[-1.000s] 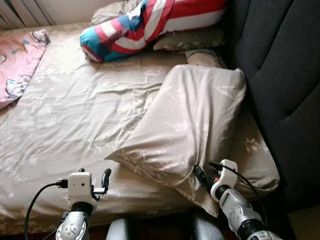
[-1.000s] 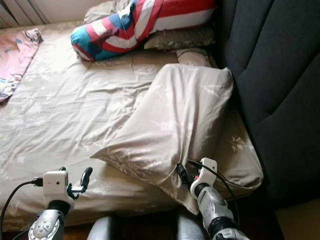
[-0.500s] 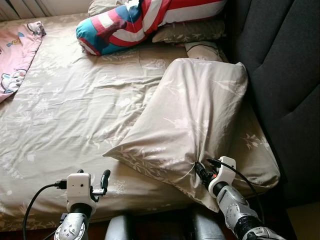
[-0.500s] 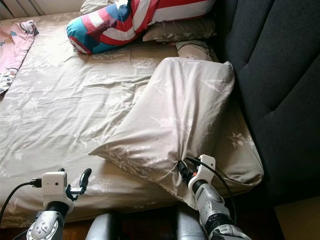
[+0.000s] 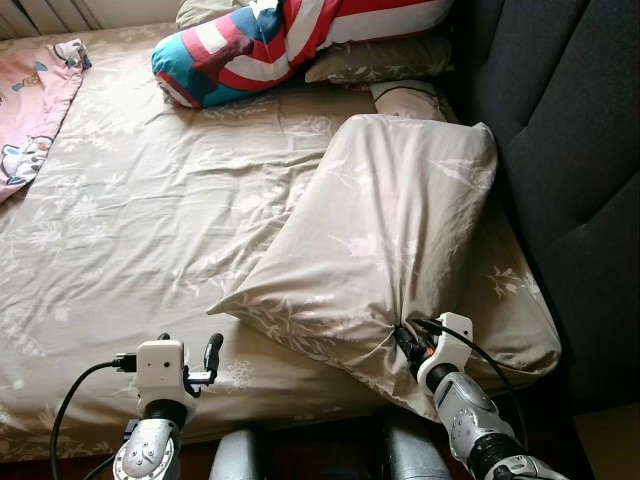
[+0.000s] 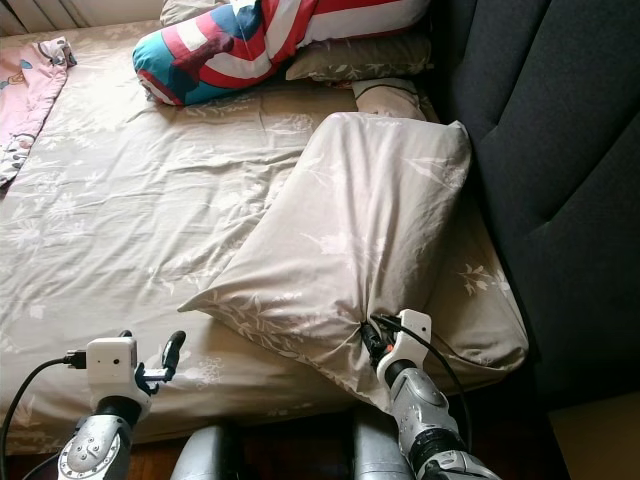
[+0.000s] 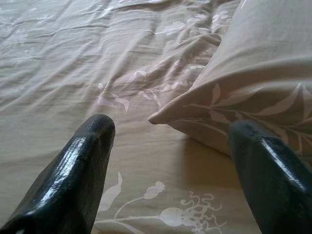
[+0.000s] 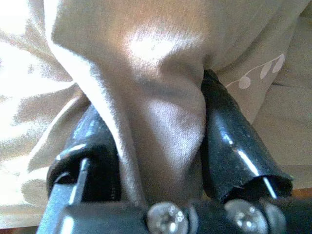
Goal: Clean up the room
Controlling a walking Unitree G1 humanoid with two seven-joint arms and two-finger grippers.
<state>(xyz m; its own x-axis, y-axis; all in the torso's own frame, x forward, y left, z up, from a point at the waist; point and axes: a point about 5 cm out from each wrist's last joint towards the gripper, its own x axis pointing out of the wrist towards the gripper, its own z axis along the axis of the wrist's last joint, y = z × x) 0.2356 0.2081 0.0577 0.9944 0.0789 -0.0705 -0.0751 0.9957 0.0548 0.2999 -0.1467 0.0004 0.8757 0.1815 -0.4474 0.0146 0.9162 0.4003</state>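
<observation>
Pillow point(image 5: 385, 235) fabric is bunched between the fingers of the right claw point(image 5: 408, 345), which pinches its near edge; the pillow runs away from that claw toward the dark headboard point(image 5: 570, 150). Judged best: keep the pinch firm and lift slowly so the cloth does not slip. Left claw point(image 7: 170, 161) hovers spread over the bed point(image 5: 130, 220), just beside the pillow's corner. Beyond lie a striped cushion point(image 5: 270, 45) and a pink blanket point(image 5: 30, 100).

pillow point(image 5: 385, 230) on bed point(image 5: 140, 220), beside headboard point(image 5: 570, 150)
</observation>
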